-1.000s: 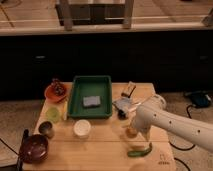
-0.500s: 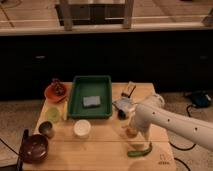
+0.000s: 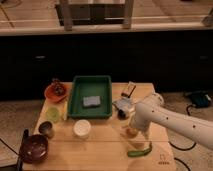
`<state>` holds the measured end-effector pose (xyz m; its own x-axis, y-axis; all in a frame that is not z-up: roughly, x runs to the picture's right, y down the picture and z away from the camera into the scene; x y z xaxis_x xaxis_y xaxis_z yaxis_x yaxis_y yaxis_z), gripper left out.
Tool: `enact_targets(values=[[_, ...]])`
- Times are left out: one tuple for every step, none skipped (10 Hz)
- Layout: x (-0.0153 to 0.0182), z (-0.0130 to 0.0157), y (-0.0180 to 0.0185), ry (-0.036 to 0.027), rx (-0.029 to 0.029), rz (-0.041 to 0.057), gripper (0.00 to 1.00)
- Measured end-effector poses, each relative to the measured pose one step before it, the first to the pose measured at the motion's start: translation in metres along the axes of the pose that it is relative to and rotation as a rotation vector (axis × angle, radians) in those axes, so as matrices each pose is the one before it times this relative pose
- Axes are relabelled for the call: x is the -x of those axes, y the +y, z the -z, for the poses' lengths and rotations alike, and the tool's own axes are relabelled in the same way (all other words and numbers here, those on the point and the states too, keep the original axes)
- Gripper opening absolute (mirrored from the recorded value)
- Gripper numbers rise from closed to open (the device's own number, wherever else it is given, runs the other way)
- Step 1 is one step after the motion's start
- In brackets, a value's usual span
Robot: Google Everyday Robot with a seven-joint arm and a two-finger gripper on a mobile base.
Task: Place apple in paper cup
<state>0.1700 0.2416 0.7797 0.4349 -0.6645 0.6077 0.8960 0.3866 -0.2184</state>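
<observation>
Honestly, barely anything has moved over the last second. The white arm sits in the same spot over the right half of the table (image 3: 105,152), and none of the stuff on it has shifted.

The gripper (image 3: 131,125) is down low at the end of that arm, mostly tucked behind the wrist. Its fingers are spread most of the way open, not pinched on anything I can make out. The apple (image 3: 131,132) is right there at the gripper, peeking out just underneath as a small orange-ish blob, and it looks like it's resting on the wood. I can't tell if the fingers are around it or just above it, since the arm hides that.

Everything else, going out from the gripper:
- the paper cup (image 3: 81,128) is well off toward the picture's left, at about the same depth, standing upright and looking empty
- the green chili (image 3: 140,151) is just on the near side, toward the camera
- the green tray (image 3: 91,85) is further back and to the left, with a grey sponge (image 3: 91,101) in it
- the pale green cup (image 3: 53,114) and the small metal cup (image 3: 46,129) are out past the paper cup, near the far left edge

Progress-wise, I'd say this is early. The reach to the apple looks done, but the grab isn't. Still left: close on the apple, lift it, carry it across to the paper cup and let it drop in. The apple looks about as wide as the cup's mouth, so the drop will probably need to be well centred.
</observation>
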Motion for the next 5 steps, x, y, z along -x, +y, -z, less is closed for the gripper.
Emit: enact_targets(values=[[-0.00054,-0.00076,-0.00063,-0.00253,0.00192,0.00571,0.80],[-0.00102,-0.00103,0.00011,-0.00360,0.00210,0.00657,0.80],[-0.00068,-0.00079,0.00074,-0.00241,0.00178,0.00263,0.80],[-0.00050,-0.00071,0.00095,-0.00241,0.00250,0.00176,0.80],[-0.00096,-0.00068,0.00012,-0.00231,0.00250,0.00436,0.80]])
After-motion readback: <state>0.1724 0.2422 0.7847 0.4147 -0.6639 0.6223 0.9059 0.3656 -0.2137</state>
